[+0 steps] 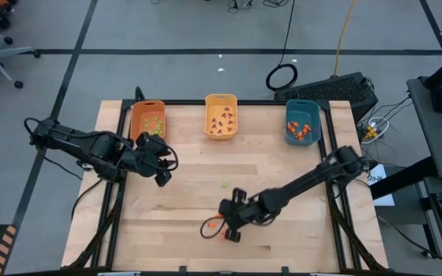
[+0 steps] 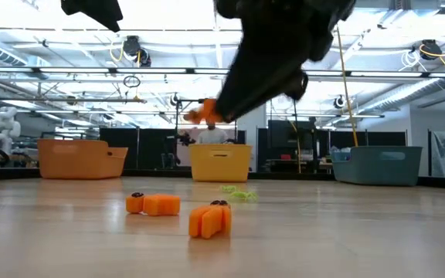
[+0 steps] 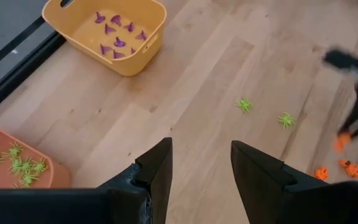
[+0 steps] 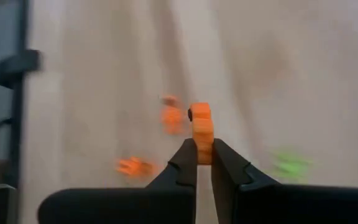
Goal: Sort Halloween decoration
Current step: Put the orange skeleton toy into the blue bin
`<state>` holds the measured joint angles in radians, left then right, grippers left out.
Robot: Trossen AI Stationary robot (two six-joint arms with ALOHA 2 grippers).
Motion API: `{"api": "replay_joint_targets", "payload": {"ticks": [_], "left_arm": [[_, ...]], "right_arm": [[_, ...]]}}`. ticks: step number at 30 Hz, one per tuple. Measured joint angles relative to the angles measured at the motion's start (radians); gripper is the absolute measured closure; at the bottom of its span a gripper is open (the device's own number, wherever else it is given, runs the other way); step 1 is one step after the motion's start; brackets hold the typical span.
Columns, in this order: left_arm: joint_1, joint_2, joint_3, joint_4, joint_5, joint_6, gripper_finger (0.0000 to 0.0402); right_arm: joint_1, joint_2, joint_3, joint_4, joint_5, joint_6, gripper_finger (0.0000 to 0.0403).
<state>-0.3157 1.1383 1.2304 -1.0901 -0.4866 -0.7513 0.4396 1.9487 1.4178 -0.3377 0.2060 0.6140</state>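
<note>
Near the table's front edge, right gripper point(image 4: 204, 155) pinching orange trinket point(image 4: 201, 127) upright; teal bin point(image 1: 303, 123) far back-right; left gripper point(image 3: 201, 165) half-open, empty.

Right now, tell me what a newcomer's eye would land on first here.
The right gripper, at the table's near middle, shut on an orange trinket lifted off the wood. Then the three bins along the far edge: orange bin holding green pieces, yellow bin purple ones, teal bin orange ones.

Overhead and table-level cameras share the bins point(image 1: 221, 116) (wrist cameras close).
</note>
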Motion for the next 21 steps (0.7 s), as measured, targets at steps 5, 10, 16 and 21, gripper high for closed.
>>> {"api": "replay_joint_targets", "payload": {"ticks": [5,10,16,21], "left_arm": [[0.000,0.000,0.000,0.000,-0.029,0.009,0.0240],[0.002,0.000,0.000,0.003,-0.091,0.034,0.0240],[0.019,0.000,0.000,0.012,-0.113,0.056,0.0240],[0.042,-0.002,0.001,0.051,-0.097,0.124,0.0240]], "right_arm": [[-0.050,-0.139,-0.002,-0.192,0.024,-0.057,0.0400],[-0.122,-0.269,-0.001,-0.301,0.028,-0.117,0.0400],[-0.196,-0.416,-0.001,-0.386,-0.013,-0.164,0.0401],[-0.247,-0.525,-0.001,-0.405,-0.076,-0.265,0.0401]]}}
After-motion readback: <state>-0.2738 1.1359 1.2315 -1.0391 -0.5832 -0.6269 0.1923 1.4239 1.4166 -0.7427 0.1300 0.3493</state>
